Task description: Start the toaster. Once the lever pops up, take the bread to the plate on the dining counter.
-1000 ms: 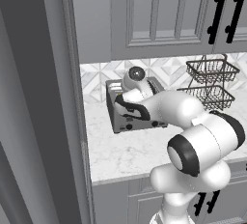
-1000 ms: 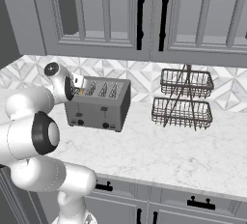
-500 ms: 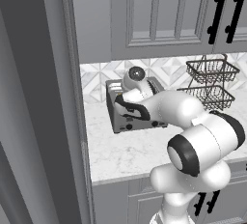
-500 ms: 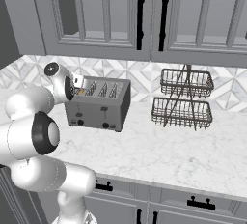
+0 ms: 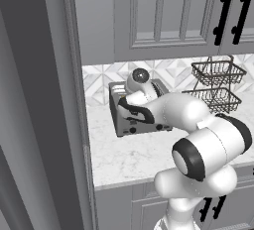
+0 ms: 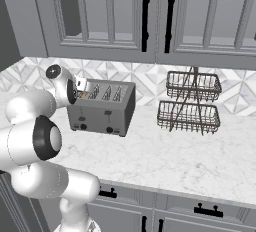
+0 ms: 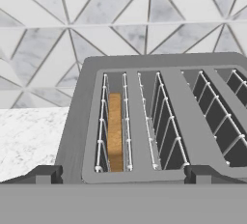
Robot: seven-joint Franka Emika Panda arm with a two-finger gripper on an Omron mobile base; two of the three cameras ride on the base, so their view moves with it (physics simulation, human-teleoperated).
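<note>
- Bread [image 7: 115, 131] sits in the toaster [image 7: 159, 121] slot just under the hand [image 7: 120, 174].
- Hand hangs wide open, holding nothing.

My arm is glossy white, built of fat rounded segments that bulge like stacked capsules, with black bands ringing the joints. A round grey cap with a dark centre closes the end of one joint near the wrist. My hand [image 7: 123, 174] ends in two small dark grey, blocky finger tips [image 7: 44, 174].
</note>
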